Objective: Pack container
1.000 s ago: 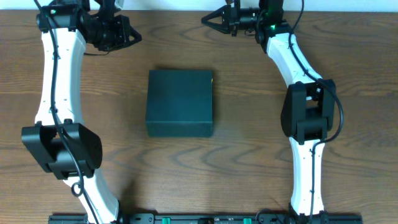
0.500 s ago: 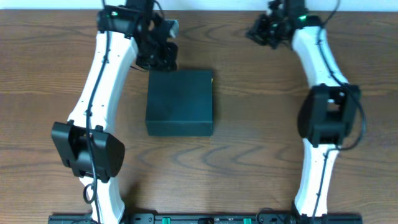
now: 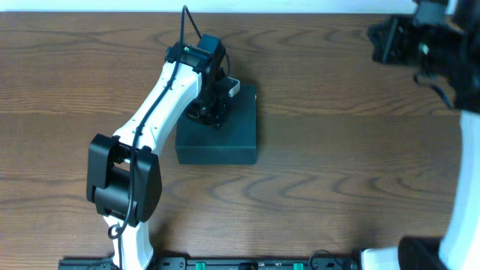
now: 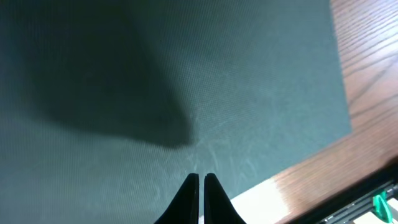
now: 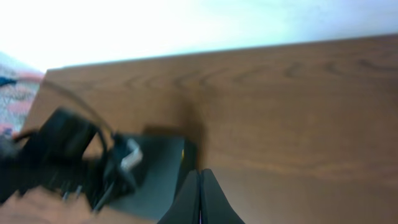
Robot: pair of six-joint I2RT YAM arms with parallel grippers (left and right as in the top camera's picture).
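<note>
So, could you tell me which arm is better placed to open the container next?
Left: the left pincer hangs directly over the closed container, while the right pincer is far off to its side.

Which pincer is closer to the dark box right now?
Left. The left pincer is directly above the dark box, over its lid, fingers closed; the right pincer is far off, near the table top's back right edge.

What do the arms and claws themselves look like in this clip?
The left arm and right arm have white links and black joint housings; a black cable runs along the left. The left claw and right claw show slim black tapered fingers.
</note>
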